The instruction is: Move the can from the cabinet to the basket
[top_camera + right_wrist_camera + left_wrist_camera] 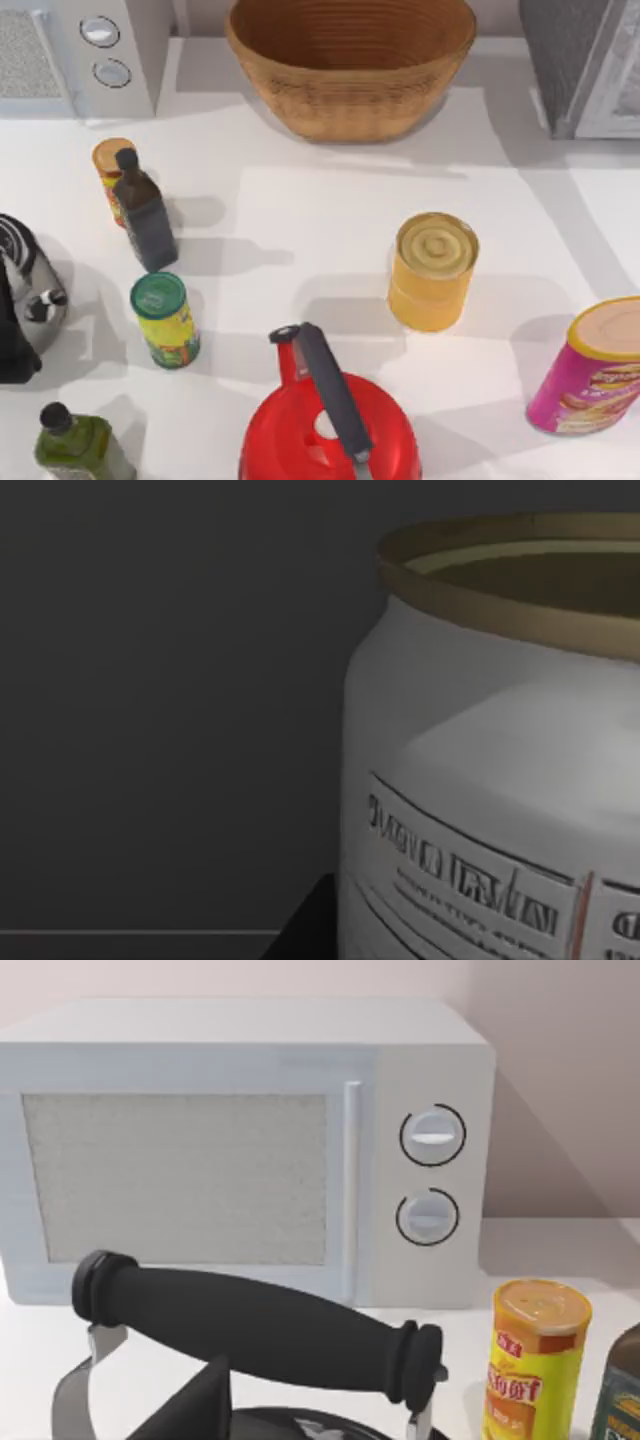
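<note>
Rendered kitchen-style tabletop, simulated. A white table [300, 230] is loaded with kitchen goods: a light grey microwave [240, 1150] with two round knobs at the back left, a red kettle [330, 425] at the front, a dark kettle [25, 295] at the left edge. A wicker basket [350, 95] is set at the back centre, a grey speckled cabinet [580, 60] at the back right. Oil bottles [145, 215] and food cans [432, 270] are scattered between.

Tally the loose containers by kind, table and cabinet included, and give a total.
Cans: 2, the yellow can and the can in the dark cabinet
Tubes: 3
Bottles: 2
Kettles: 2
Total: 9
</note>
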`<state>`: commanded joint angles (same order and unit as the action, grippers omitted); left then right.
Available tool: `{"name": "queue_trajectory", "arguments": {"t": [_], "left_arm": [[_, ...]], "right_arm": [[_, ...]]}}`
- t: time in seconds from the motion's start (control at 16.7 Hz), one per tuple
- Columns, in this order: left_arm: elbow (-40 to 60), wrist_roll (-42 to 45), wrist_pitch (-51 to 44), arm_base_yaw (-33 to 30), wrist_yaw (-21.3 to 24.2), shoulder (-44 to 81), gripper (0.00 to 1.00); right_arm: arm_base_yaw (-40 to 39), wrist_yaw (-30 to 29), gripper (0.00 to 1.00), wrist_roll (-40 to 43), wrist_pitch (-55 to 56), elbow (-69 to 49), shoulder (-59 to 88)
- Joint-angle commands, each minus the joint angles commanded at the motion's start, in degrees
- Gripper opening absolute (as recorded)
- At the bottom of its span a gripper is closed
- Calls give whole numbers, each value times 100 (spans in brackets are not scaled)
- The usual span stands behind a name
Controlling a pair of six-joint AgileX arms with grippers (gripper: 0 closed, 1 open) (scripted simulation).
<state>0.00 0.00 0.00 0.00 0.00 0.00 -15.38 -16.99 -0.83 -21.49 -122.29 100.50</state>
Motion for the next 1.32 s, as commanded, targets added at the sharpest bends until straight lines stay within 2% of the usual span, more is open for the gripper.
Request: {"name": "queue_trajectory", "arguments": {"t": [0.54,1.08,1.32], "left_arm": [[0,0,0,0,0,0,100],[0,0,0,0,0,0,100],[0,0,0,0,0,0,100]], "right_arm": [[-82,-74,0,2,-93,14,-99],[-1466,-1427,0,1,-1850,211,-2056],[-1614,-1568,0,-1,-2020,227,-2225]]}}
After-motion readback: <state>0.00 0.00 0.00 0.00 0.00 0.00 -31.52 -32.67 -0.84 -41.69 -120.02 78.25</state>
